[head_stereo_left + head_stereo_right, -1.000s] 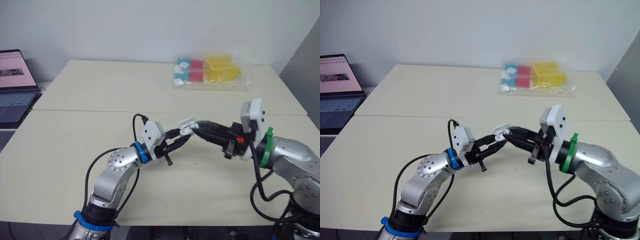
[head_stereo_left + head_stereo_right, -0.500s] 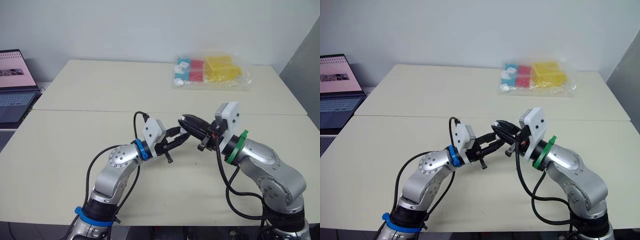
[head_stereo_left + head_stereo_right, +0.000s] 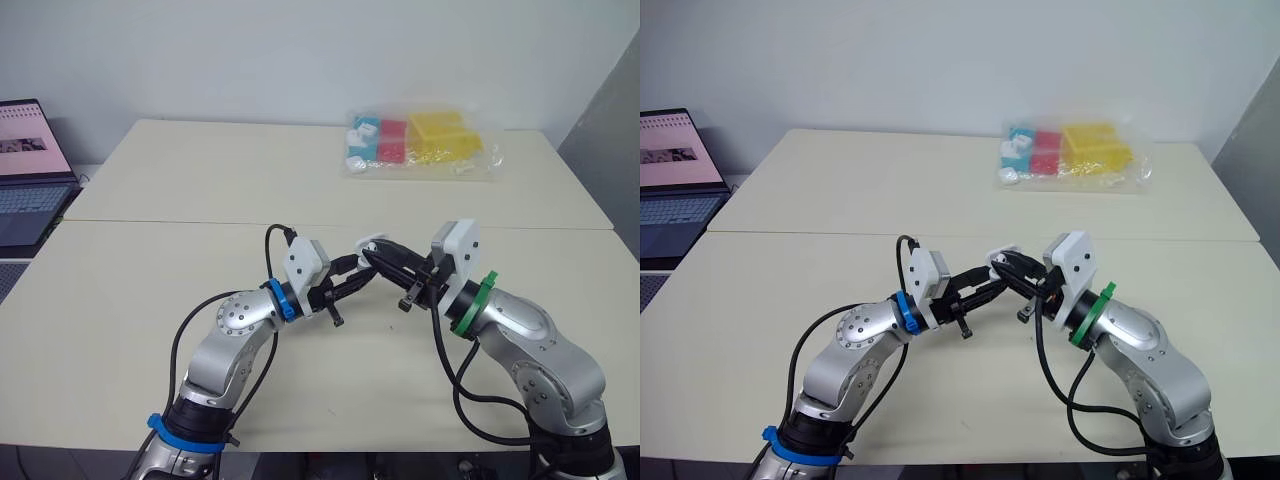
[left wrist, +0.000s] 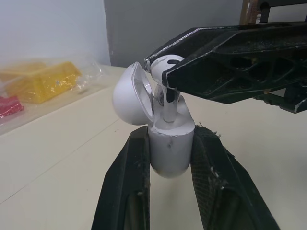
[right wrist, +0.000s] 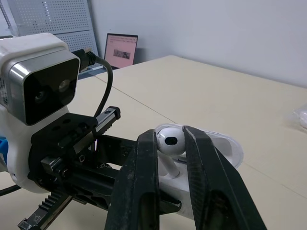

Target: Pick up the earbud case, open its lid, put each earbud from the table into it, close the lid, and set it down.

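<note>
Left wrist view shows the earbud case point(image 4: 170, 151) upright between the two black fingers point(image 4: 127, 187) of the left gripper point(image 3: 358, 278); the jaws are pressed on both sides of the case body. The lid point(image 4: 130, 98) is open and leans back on its hinge. Directly over the open case, the right gripper point(image 3: 377, 252) has its jaws closed on a white earbud point(image 5: 169, 140). The round head of the earbud sits between the fingertips and its stem points down into the case. From the head camera, both grippers meet above the table point(image 3: 150, 290), near the middle of its front part, and the case is lifted off the surface. A clear bag of coloured blocks point(image 3: 420, 142) lies at the far side, well apart. A laptop point(image 3: 30, 170) stands beyond the left edge of the table.
</note>
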